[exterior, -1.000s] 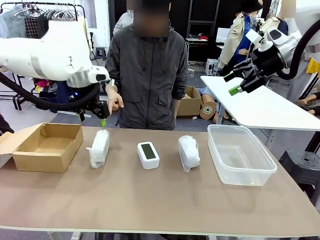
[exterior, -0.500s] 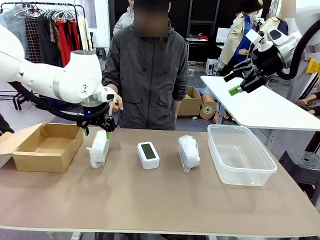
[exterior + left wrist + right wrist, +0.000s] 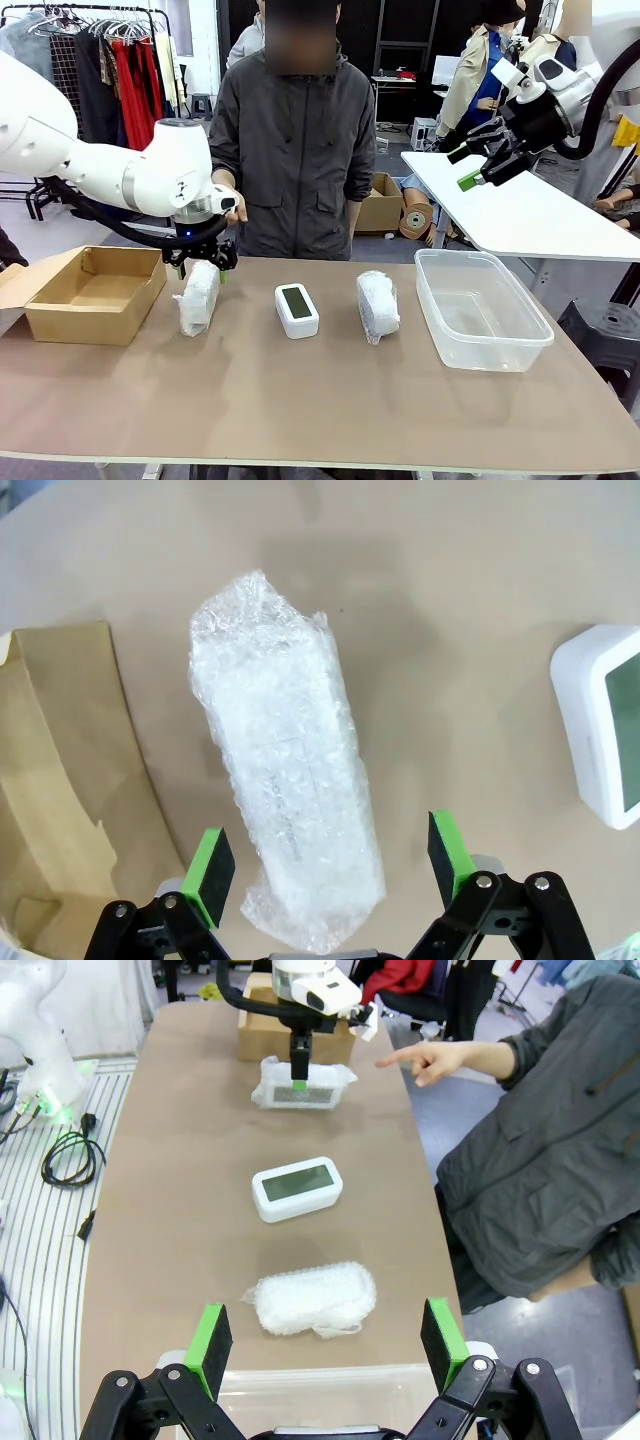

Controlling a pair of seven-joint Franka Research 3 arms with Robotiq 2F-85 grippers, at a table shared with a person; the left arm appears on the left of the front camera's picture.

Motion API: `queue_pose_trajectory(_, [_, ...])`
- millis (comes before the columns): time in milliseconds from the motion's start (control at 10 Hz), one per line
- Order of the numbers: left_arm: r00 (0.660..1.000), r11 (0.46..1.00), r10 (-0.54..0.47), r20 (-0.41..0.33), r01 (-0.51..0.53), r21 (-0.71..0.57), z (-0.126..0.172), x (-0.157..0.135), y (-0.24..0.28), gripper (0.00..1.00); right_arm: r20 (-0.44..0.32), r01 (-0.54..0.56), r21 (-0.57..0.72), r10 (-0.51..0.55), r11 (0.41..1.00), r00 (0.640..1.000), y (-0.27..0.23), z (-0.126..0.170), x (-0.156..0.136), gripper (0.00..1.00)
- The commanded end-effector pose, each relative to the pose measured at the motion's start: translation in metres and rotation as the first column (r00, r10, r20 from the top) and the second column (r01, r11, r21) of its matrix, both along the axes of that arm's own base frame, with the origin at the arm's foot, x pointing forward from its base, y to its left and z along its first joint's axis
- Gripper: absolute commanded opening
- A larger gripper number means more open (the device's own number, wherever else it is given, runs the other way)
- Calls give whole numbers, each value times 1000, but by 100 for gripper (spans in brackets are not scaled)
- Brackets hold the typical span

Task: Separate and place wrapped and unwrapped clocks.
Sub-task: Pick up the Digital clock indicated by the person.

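**Left claw poised over wrapped clock: grip not yet made**

The left gripper [image 3: 328, 860] stands with jaws wide apart, one green pad on each side of the bubble-wrapped clock [image 3: 285, 800], with nothing held. This bundle lies on the table just beside the cardboard box [image 3: 85, 322].

Recommendation: lower until the pads flank the firm core, centre across the narrow width, and close gently, since loose wrap may slip.

The right gripper [image 3: 462, 168] hangs open, raised well apart.
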State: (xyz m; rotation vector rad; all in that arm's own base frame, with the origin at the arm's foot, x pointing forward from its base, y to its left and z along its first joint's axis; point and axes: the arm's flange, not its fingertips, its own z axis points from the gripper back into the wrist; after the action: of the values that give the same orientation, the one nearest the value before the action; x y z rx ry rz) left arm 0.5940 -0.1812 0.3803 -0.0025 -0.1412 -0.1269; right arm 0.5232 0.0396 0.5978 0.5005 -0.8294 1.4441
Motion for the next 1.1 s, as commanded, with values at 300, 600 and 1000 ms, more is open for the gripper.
queue_pose_trajectory(300, [1000,1000,4,-1,-4,3,-3,2,2,100,4,1,-10,-1,1000,1000,-1,1,0,100])
queue_pose_trajectory(600, [1000,999,28,15,-28,25,-10,3,4,100,4,1,-10,-1,1000,1000,-1,1,0,100])
queue_pose_trajectory(1000, [1000,1000,-5,-18,6,29,-41,17,10,100,4,1,-10,-1,1000,1000,-1,1,0,100])
